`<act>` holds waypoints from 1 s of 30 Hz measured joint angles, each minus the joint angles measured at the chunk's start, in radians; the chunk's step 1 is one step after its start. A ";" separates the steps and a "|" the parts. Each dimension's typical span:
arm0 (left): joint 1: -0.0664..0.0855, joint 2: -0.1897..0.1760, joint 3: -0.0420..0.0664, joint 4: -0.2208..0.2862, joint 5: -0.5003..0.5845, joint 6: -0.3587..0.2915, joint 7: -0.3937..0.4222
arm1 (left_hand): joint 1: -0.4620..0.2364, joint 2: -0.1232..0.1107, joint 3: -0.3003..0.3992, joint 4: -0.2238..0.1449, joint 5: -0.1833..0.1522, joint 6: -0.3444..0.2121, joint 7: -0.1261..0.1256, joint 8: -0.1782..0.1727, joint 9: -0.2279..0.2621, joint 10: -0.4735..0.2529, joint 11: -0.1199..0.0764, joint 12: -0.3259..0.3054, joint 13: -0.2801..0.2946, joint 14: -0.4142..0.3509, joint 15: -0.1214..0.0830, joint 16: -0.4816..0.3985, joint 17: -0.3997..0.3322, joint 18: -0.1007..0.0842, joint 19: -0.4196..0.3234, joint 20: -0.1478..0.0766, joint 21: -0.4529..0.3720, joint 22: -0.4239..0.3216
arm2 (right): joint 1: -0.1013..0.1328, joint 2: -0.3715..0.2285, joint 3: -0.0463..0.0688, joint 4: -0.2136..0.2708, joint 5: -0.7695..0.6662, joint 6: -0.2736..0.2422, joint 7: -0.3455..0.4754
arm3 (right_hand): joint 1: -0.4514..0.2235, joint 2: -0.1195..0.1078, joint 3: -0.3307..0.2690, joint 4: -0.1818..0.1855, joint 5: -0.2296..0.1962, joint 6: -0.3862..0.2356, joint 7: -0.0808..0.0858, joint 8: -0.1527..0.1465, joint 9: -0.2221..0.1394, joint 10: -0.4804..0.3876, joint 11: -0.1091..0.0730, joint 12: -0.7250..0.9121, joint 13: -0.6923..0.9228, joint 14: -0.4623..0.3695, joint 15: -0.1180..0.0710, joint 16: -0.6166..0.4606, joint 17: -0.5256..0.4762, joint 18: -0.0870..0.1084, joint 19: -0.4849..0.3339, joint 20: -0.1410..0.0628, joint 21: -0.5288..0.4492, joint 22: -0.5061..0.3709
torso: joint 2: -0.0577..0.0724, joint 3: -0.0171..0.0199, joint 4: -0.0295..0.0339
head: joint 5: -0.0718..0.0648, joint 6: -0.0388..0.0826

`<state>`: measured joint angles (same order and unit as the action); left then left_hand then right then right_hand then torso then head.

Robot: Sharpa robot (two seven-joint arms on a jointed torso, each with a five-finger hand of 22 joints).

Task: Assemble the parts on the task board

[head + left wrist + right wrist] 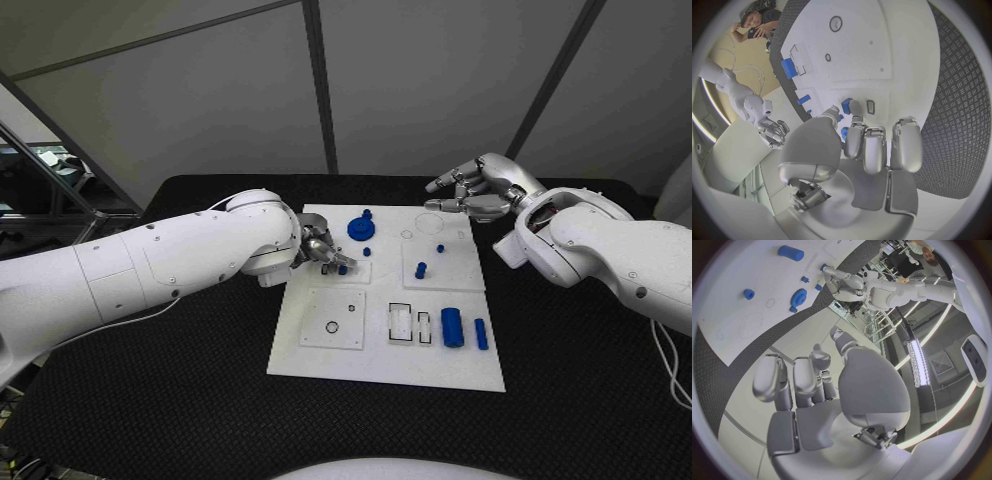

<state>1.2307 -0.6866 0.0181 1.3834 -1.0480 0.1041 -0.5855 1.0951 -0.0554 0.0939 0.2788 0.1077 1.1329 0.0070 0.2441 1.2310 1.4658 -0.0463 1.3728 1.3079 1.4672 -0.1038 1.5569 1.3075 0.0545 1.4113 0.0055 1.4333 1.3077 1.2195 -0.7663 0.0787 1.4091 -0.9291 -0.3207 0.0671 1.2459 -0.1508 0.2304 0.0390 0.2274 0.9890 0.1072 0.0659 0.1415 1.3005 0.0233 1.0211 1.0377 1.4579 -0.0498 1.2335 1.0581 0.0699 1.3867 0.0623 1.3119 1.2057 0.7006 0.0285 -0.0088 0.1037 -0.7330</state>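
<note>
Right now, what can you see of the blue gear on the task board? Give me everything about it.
The blue gear is a flat, toothed disc that looks like plastic, with a raised hub rising from its centre. It lies flat near the far edge of the white task board, left of the middle. Only a small blue gear touches it, at its far side; the left hand is nearby, just in front of it, over a small blue part. The right wrist view shows it too.

Flat white matt plastic task board (378,370), small blue smooth plastic cylinder parts (451,327), black table (173,400) with a rough woven-looking texture, glossy white plastic arm shells, silver satin metal-look left hand (323,254) and right hand (469,193)
</note>
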 measured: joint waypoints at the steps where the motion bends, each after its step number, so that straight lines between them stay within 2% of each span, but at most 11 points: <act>1: 0.000 -0.003 0.002 0.002 0.000 0.000 0.000 | 0.000 0.000 0.000 0.000 0.000 0.000 0.000 0.000 0.001 0.000 0.000 0.000 0.000 0.000 0.000 0.000 0.000 0.000 0.000 0.000 0.000 0.000 | 0.000 0.000 0.000 0.000 0.000 0.000 0.000 | 0.000 0.000 0.000 0.000 0.000 0.000 0.000 0.000 0.000 0.000 0.000 0.000 0.000 0.000 0.000 0.000 0.000 0.000 0.000 0.000 0.000 0.000 | 0.000 0.0000 0.0000 | 0.000 0.000; 4: -0.001 -0.010 0.020 0.005 0.000 0.000 -0.001 | 0.004 -0.004 -0.006 0.006 -0.005 0.000 0.000 -0.006 0.003 0.000 0.000 -0.001 0.000 0.000 0.000 0.000 0.000 0.000 0.000 0.000 0.000 0.000 | 0.000 0.000 0.000 -0.002 0.000 0.000 0.000 | 0.000 0.000 0.000 0.000 0.000 0.000 0.000 0.000 0.000 0.000 0.000 0.000 0.000 0.000 0.000 0.000 0.000 0.000 0.000 0.000 0.000 0.000 | 0.000 -0.0004 0.0000 | 0.000 0.000; 7: 0.001 -0.014 0.045 0.008 0.000 0.001 -0.001 | 0.009 -0.009 -0.011 0.011 -0.007 -0.002 0.002 -0.015 0.003 0.000 0.000 -0.019 0.000 0.000 0.000 -0.005 0.000 0.000 -0.001 0.000 -0.006 0.000 | 0.000 0.000 0.000 -0.005 0.000 0.000 0.000 | 0.000 0.000 0.003 0.003 0.000 0.000 0.000 0.000 0.000 0.000 0.000 0.000 0.000 0.000 0.000 0.000 0.000 0.000 0.000 0.000 -0.004 -0.001 | 0.000 -0.0006 0.0000 | -0.001 0.002; 9: 0.004 -0.015 0.061 0.007 -0.001 0.002 -0.001 | 0.003 -0.015 -0.023 0.013 -0.028 -0.019 0.007 -0.031 0.000 0.000 0.000 -0.049 0.000 0.000 0.000 -0.017 0.000 0.000 -0.017 0.004 -0.021 -0.009 | 0.000 0.000 0.000 -0.007 0.000 0.000 0.000 | 0.000 0.000 0.003 0.003 0.000 0.000 0.000 0.000 0.000 0.000 0.000 0.000 0.000 0.000 0.000 0.000 0.000 0.000 0.000 0.000 -0.004 -0.001 | 0.000 -0.0007 0.0000 | -0.001 0.004; 11: 0.013 -0.015 0.076 0.001 -0.001 0.005 -0.001 | -0.001 -0.020 -0.028 0.014 -0.046 -0.029 0.015 -0.050 -0.013 0.000 0.000 -0.082 0.000 0.000 0.000 -0.032 0.000 0.000 -0.037 0.007 -0.040 -0.036 | 0.000 0.001 0.000 -0.009 0.000 0.000 0.000 | 0.000 0.000 0.003 0.003 0.000 0.000 0.000 0.000 0.000 0.000 0.000 0.000 0.000 0.000 0.000 0.000 0.000 0.000 0.000 0.000 -0.004 -0.001 | 0.000 -0.0007 0.0000 | -0.002 0.005; 15: 0.039 -0.011 0.093 -0.036 0.000 0.017 -0.001 | -0.007 -0.025 -0.044 0.016 -0.052 -0.053 0.027 -0.103 -0.062 -0.008 0.008 -0.143 0.000 -0.001 0.010 -0.054 0.000 0.001 -0.065 0.018 -0.072 -0.079 | 0.000 0.002 0.000 -0.012 0.000 0.000 0.000 | 0.000 0.000 0.003 0.003 0.000 0.000 0.000 0.000 0.000 0.000 0.000 0.000 0.000 0.000 0.000 0.000 0.000 0.000 0.000 0.000 -0.004 -0.001 | 0.000 -0.0007 0.0000 | -0.002 0.007; 16: 0.047 -0.008 0.095 -0.049 0.001 0.021 -0.001 | -0.007 -0.025 -0.044 0.016 -0.054 -0.058 0.032 -0.118 -0.079 -0.010 0.013 -0.151 0.000 0.000 0.011 -0.054 0.000 0.002 -0.067 0.020 -0.077 -0.084 | 0.000 0.002 0.000 -0.012 0.000 0.000 0.000 | 0.000 0.000 0.003 0.003 0.000 0.000 0.000 0.000 0.000 0.000 0.000 0.000 0.000 0.000 0.000 0.000 0.000 0.000 0.000 0.000 -0.004 -0.001 | 0.000 -0.0007 0.0000 | -0.002 0.008; 17: 0.053 -0.005 0.097 -0.064 0.002 0.025 -0.001 | -0.007 -0.025 -0.046 0.015 -0.054 -0.059 0.034 -0.131 -0.095 -0.009 0.017 -0.155 0.000 -0.002 0.013 -0.054 0.000 0.062 -0.069 0.022 -0.083 -0.089 | 0.000 0.002 0.000 -0.013 0.000 0.000 0.000 | 0.000 0.000 0.003 0.003 0.000 0.000 0.000 0.000 0.000 0.000 0.000 0.000 0.000 0.000 0.000 0.000 0.000 0.000 0.000 0.000 -0.004 -0.001 | 0.000 -0.0006 0.0000 | -0.002 0.008; 20: 0.072 0.012 0.101 -0.119 0.006 0.040 0.001 | 0.010 -0.029 -0.047 0.013 -0.054 -0.070 0.045 -0.163 -0.137 -0.013 0.024 -0.163 0.000 0.000 0.019 -0.062 0.000 0.061 -0.074 0.027 -0.093 -0.101 | 0.000 0.004 0.000 -0.015 0.000 0.000 0.000 | 0.000 0.000 0.003 0.003 0.000 0.000 0.000 0.000 0.000 0.000 0.000 0.000 0.000 0.000 0.000 0.000 0.000 0.000 0.000 0.000 -0.004 -0.001 | 0.000 0.0000 0.0000 | 0.001 0.009; 22: 0.080 0.030 0.100 -0.164 0.008 0.053 0.002 | 0.023 -0.016 -0.047 0.013 -0.054 -0.074 0.048 -0.178 -0.168 -0.013 0.028 -0.169 0.000 -0.003 0.022 -0.062 0.000 0.061 -0.077 0.030 -0.095 -0.106 | 0.000 0.005 0.000 -0.015 0.000 0.000 0.000 | 0.000 0.000 0.003 0.003 0.000 0.000 0.000 0.000 0.000 0.000 0.000 0.000 0.000 0.000 0.000 0.000 0.000 0.000 0.000 0.000 -0.004 -0.001 | 0.001 0.0002 0.0000 | 0.003 0.011; 30: 0.091 0.098 0.068 -0.316 0.005 0.113 0.016 | 0.062 0.002 -0.051 0.009 -0.054 -0.090 0.064 -0.181 -0.275 -0.018 0.040 -0.174 0.000 0.000 0.033 -0.067 0.000 0.061 -0.084 0.038 -0.110 -0.113 | 0.000 0.008 0.000 -0.016 0.000 0.000 -0.001 | 0.000 0.000 0.003 0.003 0.000 0.000 0.000 0.000 0.000 0.000 0.000 0.000 0.000 0.000 0.000 0.000 0.000 0.000 0.000 0.000 -0.004 -0.001 | 0.002 0.0002 -0.0007 | 0.007 0.009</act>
<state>1.3221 -0.5886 0.0857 1.0671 -1.0433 0.2172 -0.5696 1.1576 -0.0532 0.0426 0.2882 0.0537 1.0432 0.0714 0.0636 0.9561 1.4474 -0.0064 1.1986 1.3078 1.4675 -0.0711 1.4903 1.3075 0.1152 1.3268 0.0432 1.3231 1.1942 1.2194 -0.7588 0.0786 1.3931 -0.9292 -0.3203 0.0663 1.2460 -0.1508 0.2335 0.0420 0.2274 0.9890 0.1072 0.0659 0.1412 1.3005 0.0233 1.0211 1.0377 1.4578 -0.0498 1.2334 1.0581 0.0698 1.3867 0.0623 1.3080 1.2046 0.7024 0.0287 -0.0095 0.1112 -0.7239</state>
